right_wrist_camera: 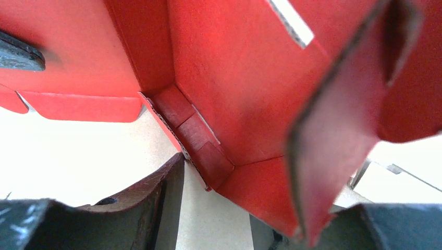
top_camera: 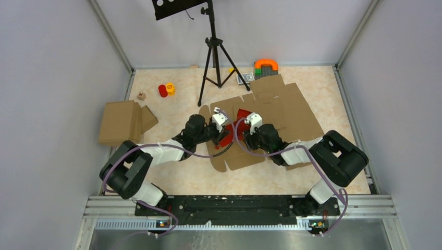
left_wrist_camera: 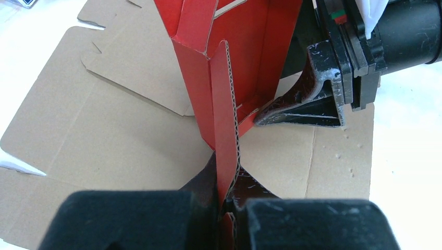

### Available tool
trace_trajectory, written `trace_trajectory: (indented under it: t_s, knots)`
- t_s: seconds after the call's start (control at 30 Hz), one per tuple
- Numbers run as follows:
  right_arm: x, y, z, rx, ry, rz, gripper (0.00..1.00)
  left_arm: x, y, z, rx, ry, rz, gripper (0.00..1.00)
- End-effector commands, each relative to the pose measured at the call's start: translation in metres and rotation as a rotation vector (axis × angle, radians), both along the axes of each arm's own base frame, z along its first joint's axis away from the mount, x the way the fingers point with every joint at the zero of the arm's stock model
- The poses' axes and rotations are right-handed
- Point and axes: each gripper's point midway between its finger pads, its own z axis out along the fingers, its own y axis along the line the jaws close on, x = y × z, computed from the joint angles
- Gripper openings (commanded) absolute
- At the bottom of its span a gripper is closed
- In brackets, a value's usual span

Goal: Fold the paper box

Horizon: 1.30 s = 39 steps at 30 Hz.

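Paper box [top_camera: 240, 117]: red, partly raised, walls and flaps up; stands on the flat brown cardboard sheet [top_camera: 284, 112] near the middle of the table [top_camera: 198, 177], between the two grippers.
Left gripper [left_wrist_camera: 228, 200]: clenched on the edge of one upright red flap.
Right gripper [right_wrist_camera: 255, 200]: jaws apart, straddling a box wall at a bottom corner; one finger [left_wrist_camera: 302, 104] touches the box's base; whether it grips cannot be told.

flat cardboard cut-out [top_camera: 281, 117] centre | folded cardboard box [top_camera: 122, 122] left | tripod [top_camera: 213, 57] far side
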Motion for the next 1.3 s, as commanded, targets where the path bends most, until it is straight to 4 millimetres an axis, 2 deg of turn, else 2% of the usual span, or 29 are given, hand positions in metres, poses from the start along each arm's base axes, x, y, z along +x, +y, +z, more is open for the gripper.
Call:
trace_trajectory:
  t_s: [0.0,0.37,0.47,0.67,0.93,1.0,1.13,1.27]
  knots:
    - [0.003,0.036,0.026,0.14,-0.012,0.04,0.38,-0.025,-0.021,-0.007,-0.018,0.087,-0.13,0.0]
    - [0.02,0.024,0.032,0.182,-0.009,-0.128,0.36,-0.025,-0.021,-0.011,-0.014,0.121,-0.123,0.0]
    - [0.024,0.021,0.033,0.179,-0.012,-0.165,0.32,-0.026,-0.023,-0.012,-0.015,0.14,-0.131,0.0]
    - [0.027,0.026,0.029,0.154,0.003,-0.154,0.3,-0.028,-0.025,-0.012,-0.021,0.158,-0.135,0.0]
    - [0.019,0.031,0.007,-0.005,-0.007,-0.129,0.31,-0.029,-0.026,-0.014,-0.028,0.183,-0.136,0.0]
    - [0.015,0.033,-0.003,-0.057,0.011,-0.104,0.33,-0.029,-0.026,-0.014,-0.029,0.186,-0.136,0.0]
    - [0.009,0.024,-0.028,-0.159,0.07,-0.1,0.34,-0.03,-0.026,-0.014,-0.028,0.188,-0.135,0.0]
    - [0.006,0.017,-0.028,-0.167,0.066,-0.109,0.35,-0.029,-0.026,-0.013,-0.027,0.185,-0.132,0.0]
